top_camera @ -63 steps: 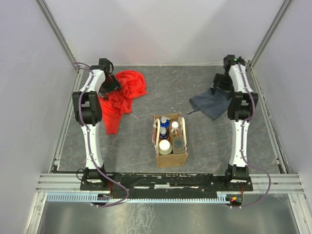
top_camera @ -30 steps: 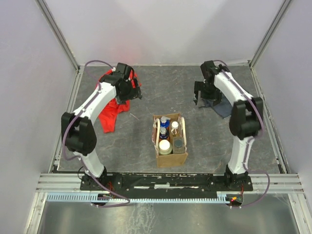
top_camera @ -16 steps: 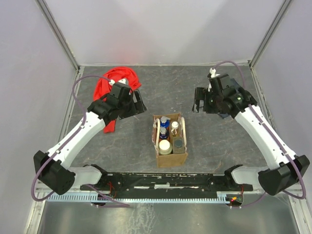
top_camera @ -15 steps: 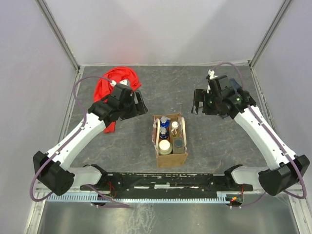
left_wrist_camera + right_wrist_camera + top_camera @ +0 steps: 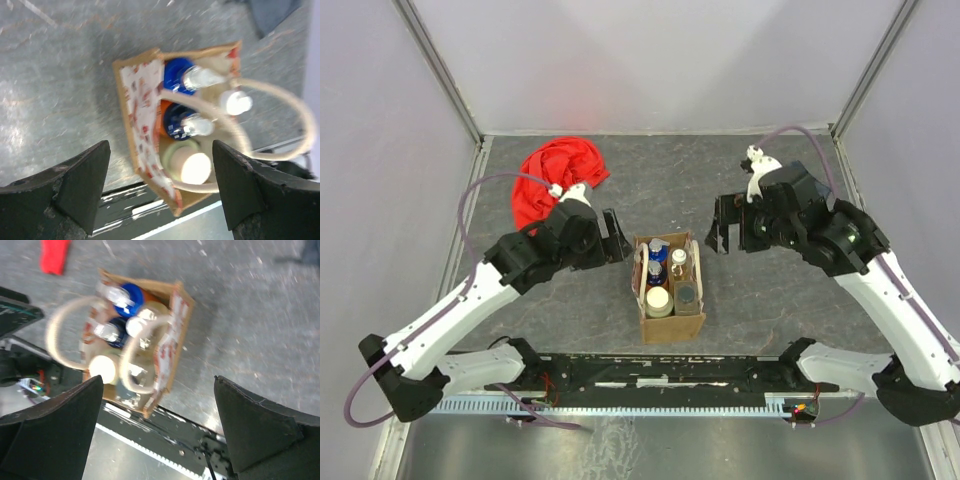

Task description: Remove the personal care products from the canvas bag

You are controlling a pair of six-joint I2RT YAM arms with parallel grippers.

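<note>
The tan canvas bag (image 5: 672, 325) stands upright at the table's centre front, with its cream handles (image 5: 280, 125) drooping over the top. Inside are two blue bottles with silver tops (image 5: 657, 247) (image 5: 656, 270), a slim amber bottle (image 5: 679, 262), a beige white-capped bottle (image 5: 658, 300) and a dark-capped bottle (image 5: 687, 297). My left gripper (image 5: 615, 238) hovers open and empty just left of the bag's far end. My right gripper (image 5: 720, 228) hovers open and empty to the bag's far right. The left wrist view looks down on the bag (image 5: 137, 105), and so does the right wrist view (image 5: 177, 335).
A red cloth (image 5: 558, 175) lies bunched at the back left. A dark blue-grey cloth (image 5: 272, 15) lies at the back right, hidden under my right arm in the top view. Grey walls enclose the table; a metal rail (image 5: 660, 370) runs along the front.
Both arms have swung in from the back corners toward the bag in the middle, leaving the red and dark cloths behind. The bag and bottles have not moved.
</note>
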